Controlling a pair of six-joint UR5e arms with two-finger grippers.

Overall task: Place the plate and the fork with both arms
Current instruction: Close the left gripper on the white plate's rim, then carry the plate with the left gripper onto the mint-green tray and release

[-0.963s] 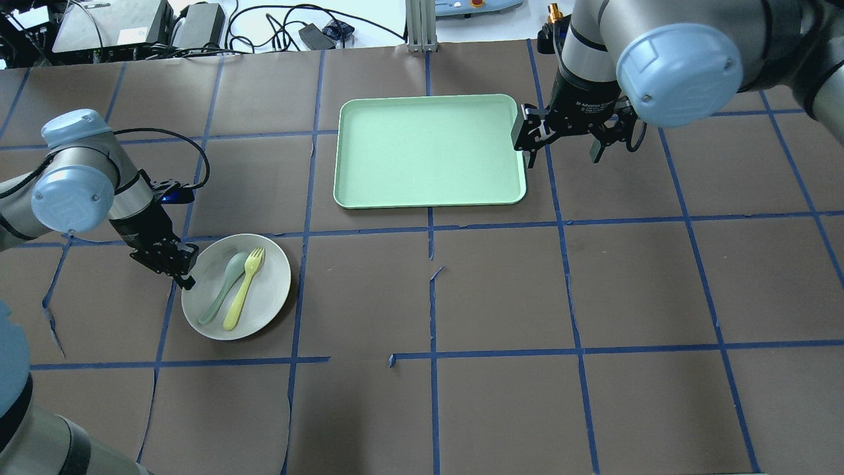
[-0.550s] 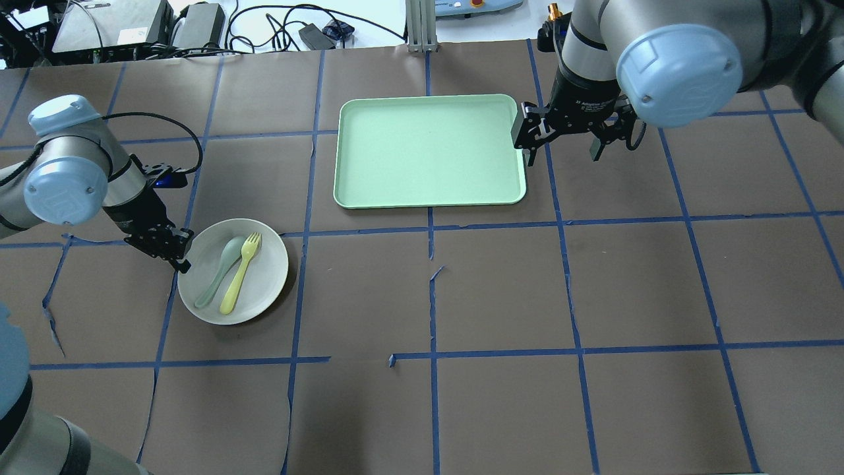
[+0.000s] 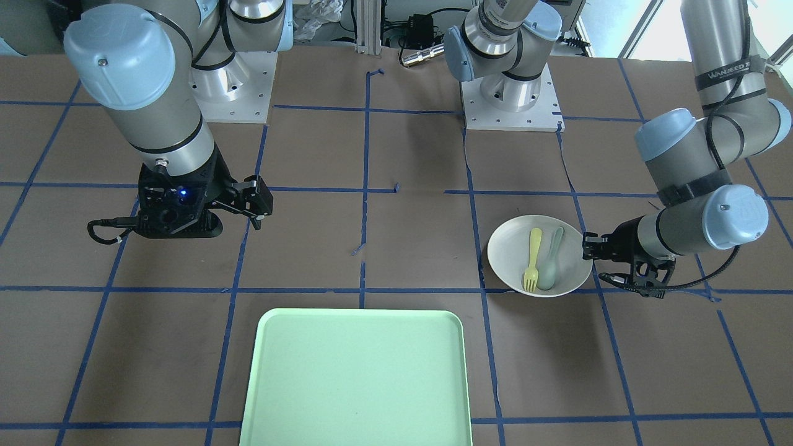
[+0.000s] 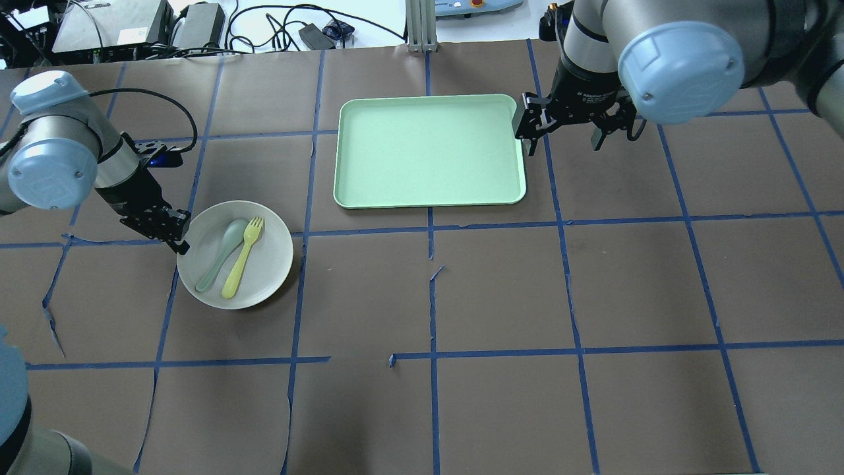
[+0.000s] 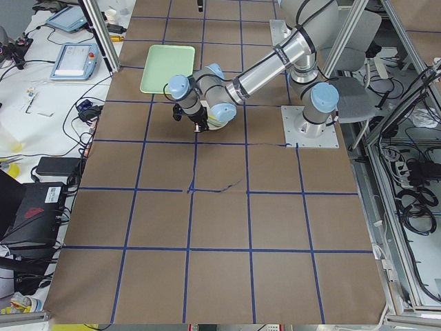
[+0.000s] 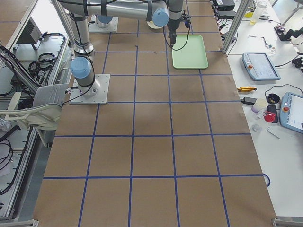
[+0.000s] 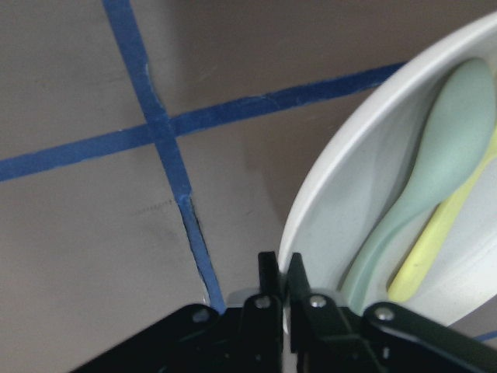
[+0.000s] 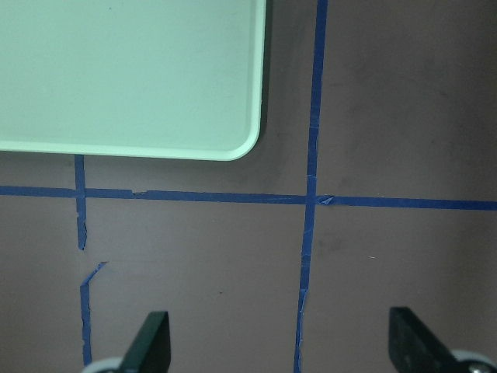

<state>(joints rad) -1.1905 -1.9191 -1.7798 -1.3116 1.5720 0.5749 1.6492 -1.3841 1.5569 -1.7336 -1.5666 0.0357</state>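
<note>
Since the earlier overhead frame, the plate (image 4: 275,262) has shifted toward the far side of the bench (image 4: 501,290), carried along by the left tool (image 4: 179,245). The right tool (image 4: 564,140) has edged slightly farther away beside the tray (image 4: 428,152).

**Left arm.** The left tool is pressed onto the plate's rim on the side nearest that arm. The left wrist view shows the white edge caught between the two fingertips. A shadow under the plate in the front-facing view suggests it is raised off the bench, slightly tilted.

**Cargo.** The fork (image 4: 242,258) lies loose in the plate, tines toward the far side. It is just beside a grey-green spoon (image 4: 221,257).

**Right arm.** The right tool hangs spread and empty near the tray's right edge, above bare bench. The right wrist view shows one tray corner ahead of the wide-apart fingers.

**Step in hand (judged).** The plate is being transported toward the tray, which is well apart from it.

**Doing it well:**
- Hold the plate level and move smoothly, since a one-sided rim pinch invites sagging and the loose cutlery can slide.
- Keep the pinch firm.
- Approach the tray over its near-left rim with clearance, and lower the plate flat before releasing.
- Keep the right tool outside the tray until the plate rests, then take the fork, not the spoon.
</note>
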